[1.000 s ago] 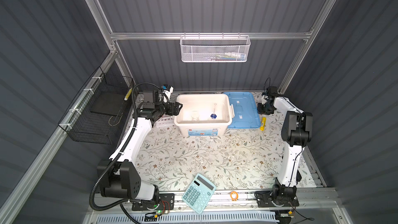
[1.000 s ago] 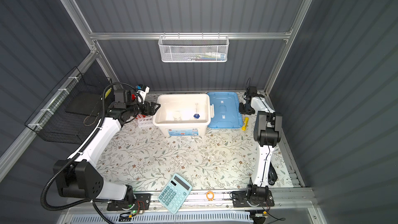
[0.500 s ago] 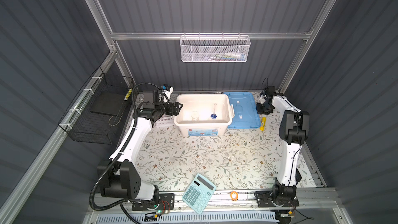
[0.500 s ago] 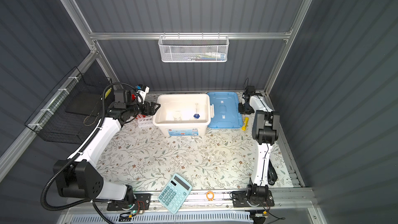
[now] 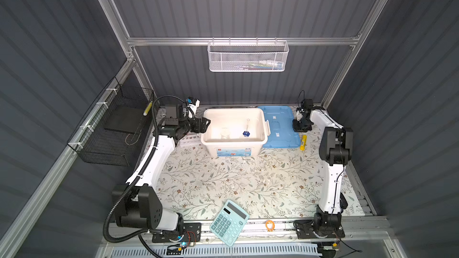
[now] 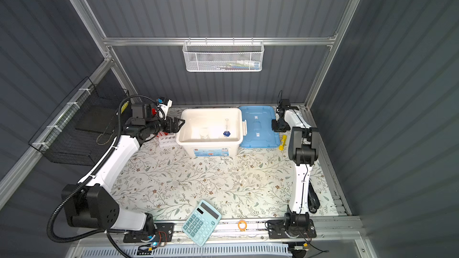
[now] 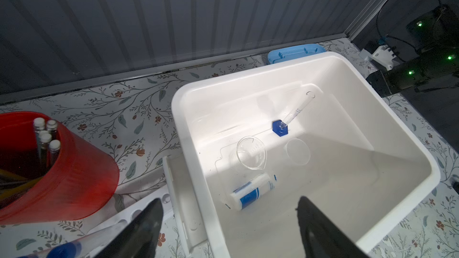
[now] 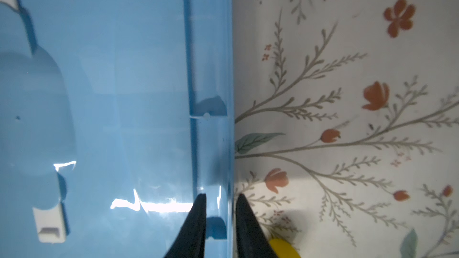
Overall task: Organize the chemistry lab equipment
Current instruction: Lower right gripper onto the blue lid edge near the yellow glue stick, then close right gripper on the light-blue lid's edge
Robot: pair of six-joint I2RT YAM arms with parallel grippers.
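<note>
The right hand (image 8: 220,194), narrow astride the thin rim of the flat blue plastic lid (image 8: 111,95), may lose it when lifting.

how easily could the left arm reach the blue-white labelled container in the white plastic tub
Probably yes: the open left gripper hovers by the lidless white plastic tub, where the blue-white labelled container lies exposed.
</note>
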